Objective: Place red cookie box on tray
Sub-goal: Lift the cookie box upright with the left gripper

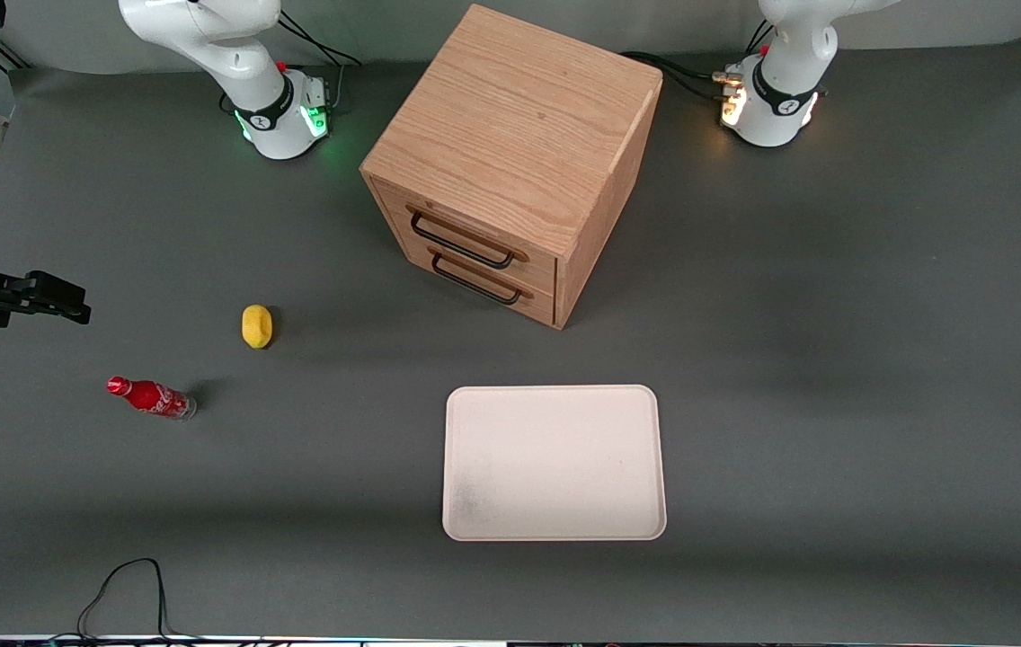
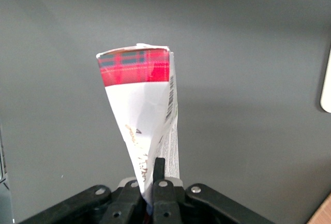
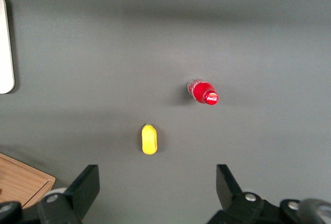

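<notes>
Holding: left gripper (image 2: 150,176) pinches one end of the red cookie box (image 2: 147,105), so I can carry it over the table (image 2: 248,53), toward the tray.
Tray (image 1: 555,458): bare, near the front camera, awaiting the box.
Cabinet (image 1: 510,162): farther off; I'd steer clear.

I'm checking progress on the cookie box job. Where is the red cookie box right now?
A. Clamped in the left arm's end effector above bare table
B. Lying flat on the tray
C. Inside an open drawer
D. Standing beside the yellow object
A: the left wrist view shows the end effector shut on the red cookie box over grey table, and the tray lies bare.
</notes>
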